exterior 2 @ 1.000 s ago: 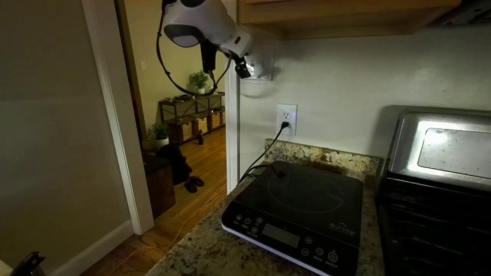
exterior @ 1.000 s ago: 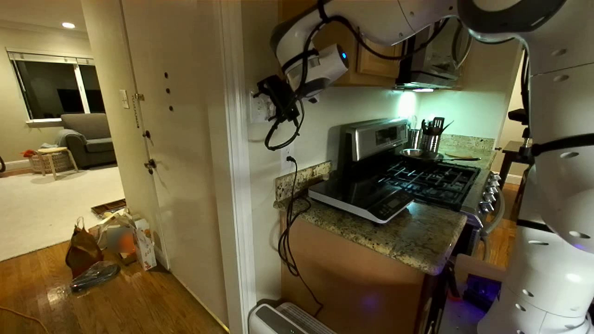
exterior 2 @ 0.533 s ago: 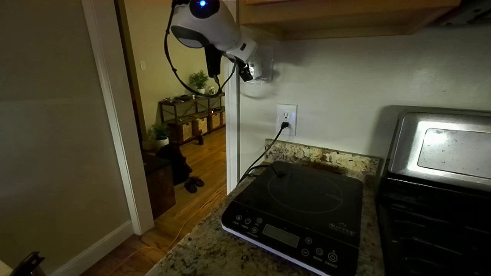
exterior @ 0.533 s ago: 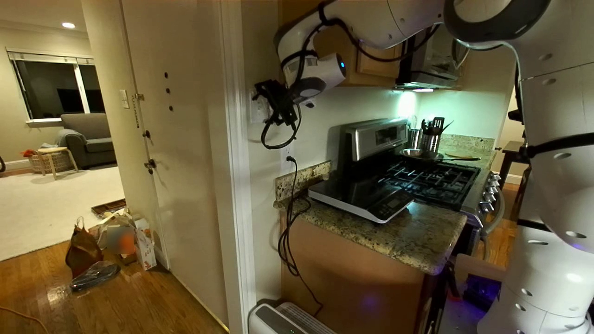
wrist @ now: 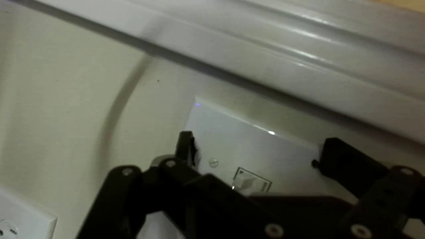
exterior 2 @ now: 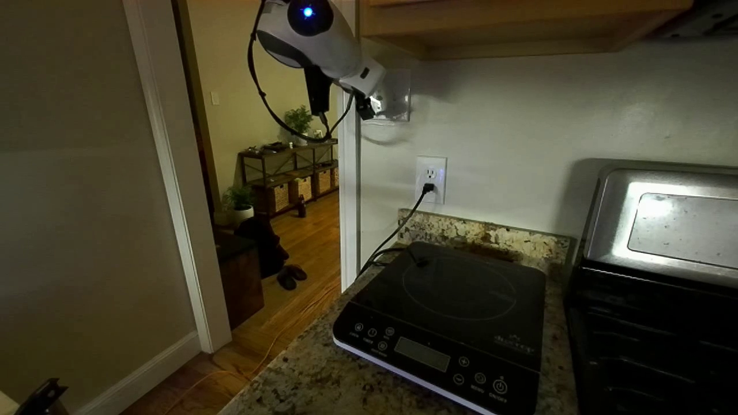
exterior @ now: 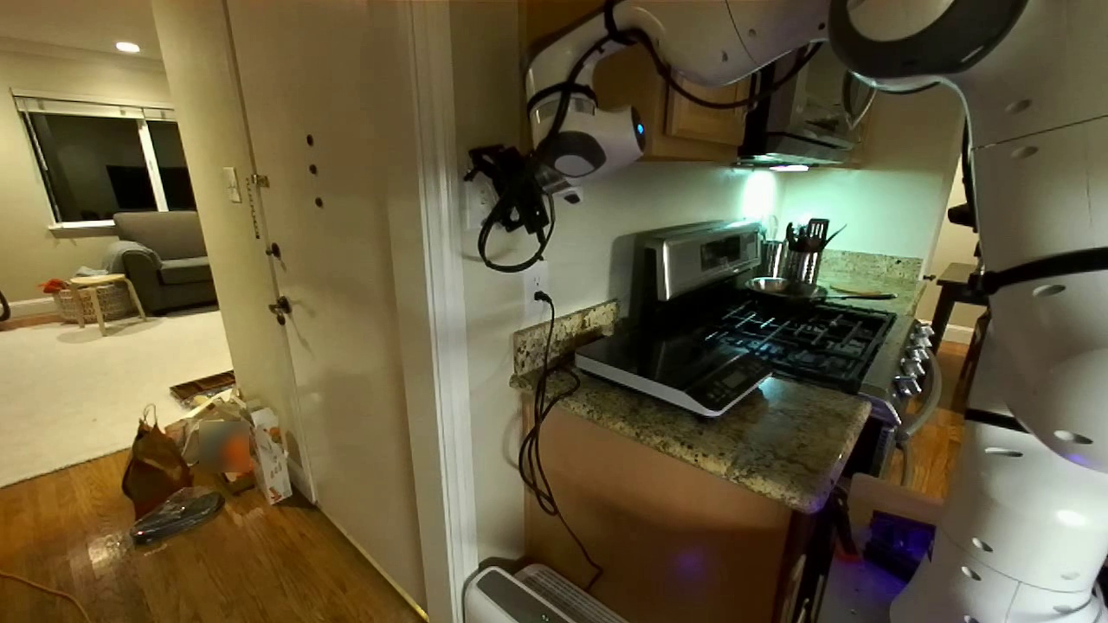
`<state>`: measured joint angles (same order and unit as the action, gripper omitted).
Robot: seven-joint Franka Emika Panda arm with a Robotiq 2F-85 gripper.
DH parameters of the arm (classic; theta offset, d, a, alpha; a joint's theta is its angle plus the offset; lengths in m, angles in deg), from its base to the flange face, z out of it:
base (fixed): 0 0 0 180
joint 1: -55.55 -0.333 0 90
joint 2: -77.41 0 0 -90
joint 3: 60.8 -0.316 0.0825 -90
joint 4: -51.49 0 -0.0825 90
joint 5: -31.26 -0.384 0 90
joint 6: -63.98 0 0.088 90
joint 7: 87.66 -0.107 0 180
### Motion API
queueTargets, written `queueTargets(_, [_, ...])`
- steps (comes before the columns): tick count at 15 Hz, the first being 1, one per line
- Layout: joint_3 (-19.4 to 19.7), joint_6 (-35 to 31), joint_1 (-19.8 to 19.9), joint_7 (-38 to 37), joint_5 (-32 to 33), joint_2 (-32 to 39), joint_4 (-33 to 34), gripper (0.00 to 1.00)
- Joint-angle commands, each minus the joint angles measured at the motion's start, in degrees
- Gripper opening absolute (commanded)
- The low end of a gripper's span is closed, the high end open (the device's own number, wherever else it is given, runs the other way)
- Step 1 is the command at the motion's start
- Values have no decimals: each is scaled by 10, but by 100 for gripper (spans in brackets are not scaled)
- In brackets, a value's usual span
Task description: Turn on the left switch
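Note:
The white wall plate [wrist: 245, 139] lies close behind my fingers in the wrist view. The left switch [wrist: 251, 182], small and white, sits in it on the side nearer the door trim. Its lower part is hidden by my gripper's dark linkage, and which way its lever leans is hard to tell. The rest of the plate is partly hidden too. My gripper [wrist: 257, 146] is open, its fingers wide apart on either side of the plate's middle with nothing between them. In an exterior view the gripper [exterior 2: 365, 107] is in front of the plate [exterior 2: 398, 104].
White door trim [wrist: 265, 53] runs beside the plate. An outlet [exterior 2: 431, 173] with a dark cord is below it. A wooden cabinet [exterior 2: 519, 29] hangs above right. An induction cooktop [exterior 2: 455, 288] sits on the granite counter [exterior: 692, 441] beside the stove [exterior: 805, 337].
My hand has turned and tilted slightly in front of the plate, and its hanging cable loop has swung left in an exterior view. The forearm has shifted a little. The gripper stays close to the wall.

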<state>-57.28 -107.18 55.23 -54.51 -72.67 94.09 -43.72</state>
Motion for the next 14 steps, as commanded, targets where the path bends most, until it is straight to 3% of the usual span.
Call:
queueTargets(1, [1, 31, 4, 62, -45, -23, -3, 100])
queueTargets(10, [2, 8, -2, 91, -40, -36, -9, 100])
queueTargets(14, [0, -7, -4, 60, -9, -32, -26, 100])
